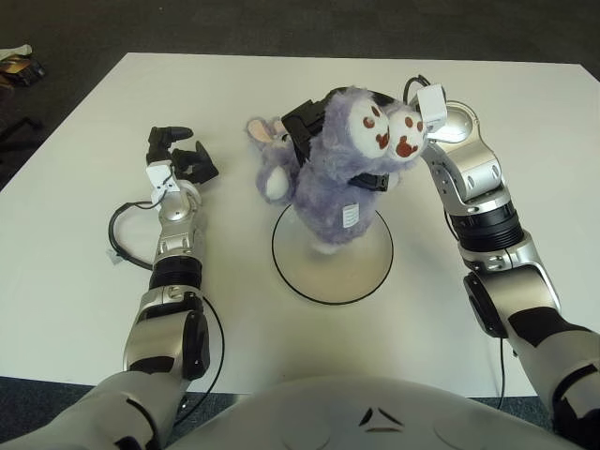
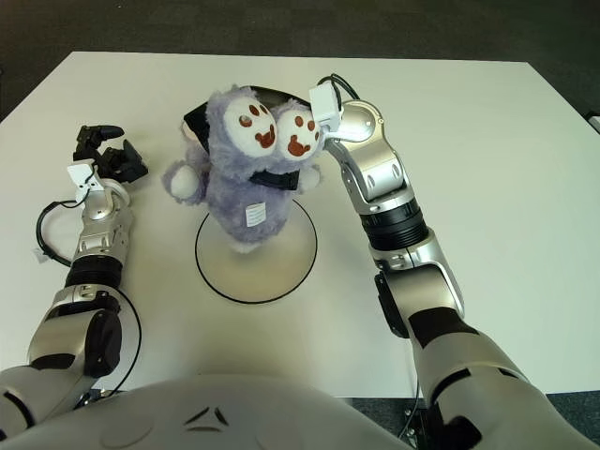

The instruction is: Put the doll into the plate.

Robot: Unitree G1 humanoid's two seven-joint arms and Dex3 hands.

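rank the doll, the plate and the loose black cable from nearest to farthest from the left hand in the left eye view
From the left hand, empty at the table's left:
1. Black cable, looped just below it beside the left forearm.
2. Doll, to its right, held by the right hand.
3. Plate, lower right, under the doll.
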